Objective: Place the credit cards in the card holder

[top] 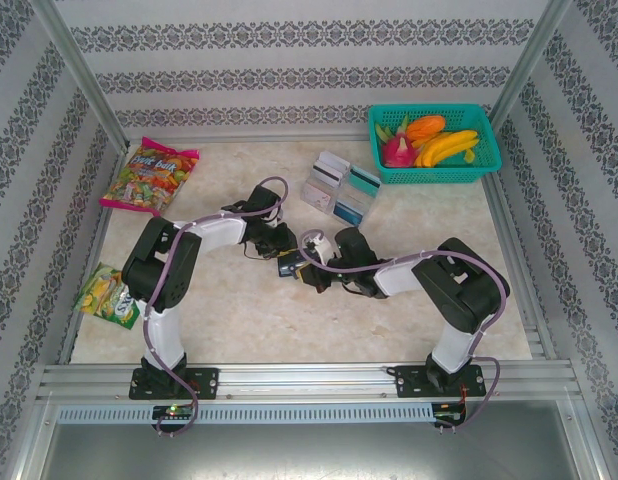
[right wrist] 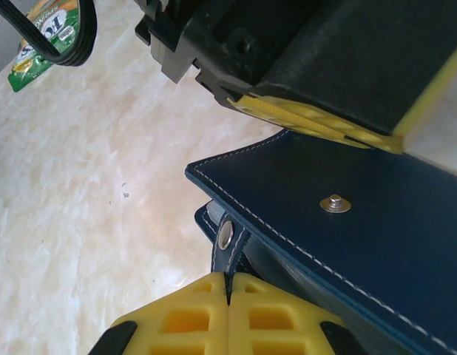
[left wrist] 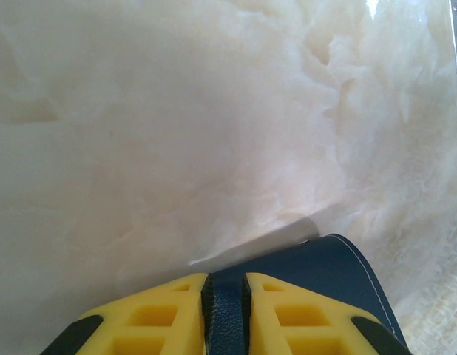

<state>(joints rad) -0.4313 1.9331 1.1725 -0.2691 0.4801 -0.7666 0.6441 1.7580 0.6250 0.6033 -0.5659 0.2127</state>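
Note:
The card holder (right wrist: 347,222), dark navy with white stitching and a metal snap stud, is held between both arms at the table's middle (top: 292,266). My left gripper (left wrist: 225,296) holds one navy flap of the card holder (left wrist: 317,274), and its yellow fingers (right wrist: 317,122) grip the flap's far edge in the right wrist view. My right gripper (right wrist: 228,285) is shut on the small snap tab (right wrist: 227,238), so the holder is spread partly open. The credit cards (top: 339,190), white-grey and teal, stand in a clear plastic rack on the table behind the grippers, untouched.
A teal mesh basket (top: 434,143) of toy fruit stands at the back right. A colourful candy bag (top: 149,175) lies at the back left and a green snack packet (top: 107,295) at the left edge. Metal frame rails border the table.

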